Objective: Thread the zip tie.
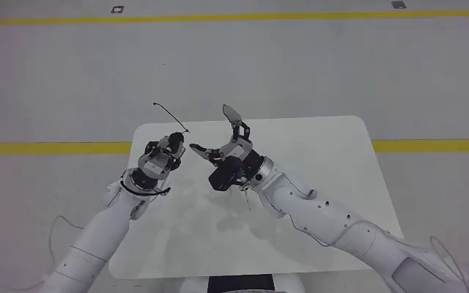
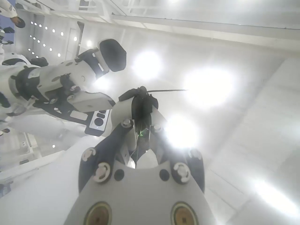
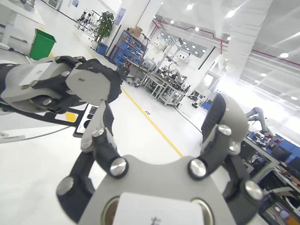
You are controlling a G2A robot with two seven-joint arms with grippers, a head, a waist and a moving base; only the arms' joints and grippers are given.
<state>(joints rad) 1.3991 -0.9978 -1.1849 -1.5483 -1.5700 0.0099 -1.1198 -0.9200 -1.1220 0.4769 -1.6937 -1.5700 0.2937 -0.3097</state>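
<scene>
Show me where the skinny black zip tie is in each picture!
Top view: the zip tie pokes out from the left gripper, past the table's far edge.
Left wrist view: the zip tie is pinched in the left gripper, tail running toward the bright lights.
Right wrist view: too thin to make out beside the left gripper.
Shared landmark: the left gripper, shut on the zip tie.

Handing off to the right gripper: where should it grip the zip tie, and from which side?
Grip the zip tie on its bare tail, just beyond the shut left gripper. That juts into free air, so the open right gripper can likely close across it from its own side.
</scene>
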